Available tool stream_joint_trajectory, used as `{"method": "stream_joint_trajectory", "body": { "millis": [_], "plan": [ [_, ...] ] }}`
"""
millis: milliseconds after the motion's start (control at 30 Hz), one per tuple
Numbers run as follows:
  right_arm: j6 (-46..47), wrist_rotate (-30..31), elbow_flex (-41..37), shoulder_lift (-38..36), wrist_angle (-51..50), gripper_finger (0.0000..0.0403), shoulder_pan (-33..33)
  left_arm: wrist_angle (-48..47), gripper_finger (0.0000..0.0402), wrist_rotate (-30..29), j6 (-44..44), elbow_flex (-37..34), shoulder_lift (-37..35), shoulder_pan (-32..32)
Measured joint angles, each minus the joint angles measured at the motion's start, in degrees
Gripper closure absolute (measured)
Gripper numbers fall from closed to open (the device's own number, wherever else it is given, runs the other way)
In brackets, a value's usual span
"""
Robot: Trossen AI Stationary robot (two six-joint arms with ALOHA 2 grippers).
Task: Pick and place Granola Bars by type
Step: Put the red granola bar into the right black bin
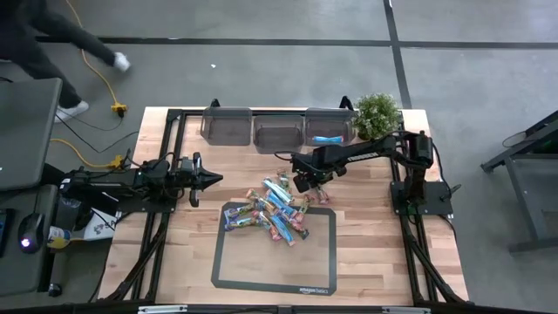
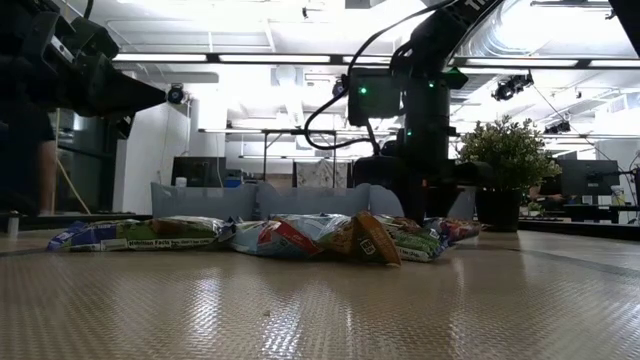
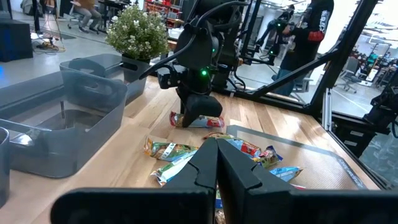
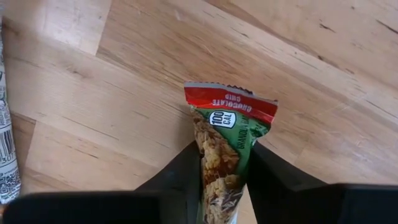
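Sorting at an early stage: 1 blue bar [image 1: 328,139] binned, pile [image 1: 272,209] remaining.

Upper centre: 3 bins [image 1: 277,129], bar in rightmost. Centre: about a dozen bars heaped on mat [image 1: 231,266]. Right gripper [image 4: 225,186] pinching green-and-red bar [image 4: 229,146] right of pile. Left gripper [image 3: 217,163] closed, empty, centre-left.

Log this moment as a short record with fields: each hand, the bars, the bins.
right hand: down on the table by the pile's bin-side edge, fingers against both sides of a green and red granola bar
left hand: shut, empty, waiting left of the pile
granola bars: loose pile on the dark-edged mat and the wood beside it
bins: three clear grey bins at the far edge; one blue bar in the right one
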Motion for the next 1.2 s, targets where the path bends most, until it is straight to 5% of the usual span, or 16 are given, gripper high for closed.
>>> {"method": "stream_joint_trajectory", "body": {
  "millis": [367,1200],
  "plan": [
    [-4.5,-2.8,0.0,-1.0,1.6,0.0327,0.0,0.0,0.0401,0.0,0.0,0.0,0.0,0.0],
    [-19.7,-15.2,0.0,-2.8,34.4,0.033,0.0,0.0,0.0401,0.0,0.0,0.0,0.0,0.0]
  ]
}}
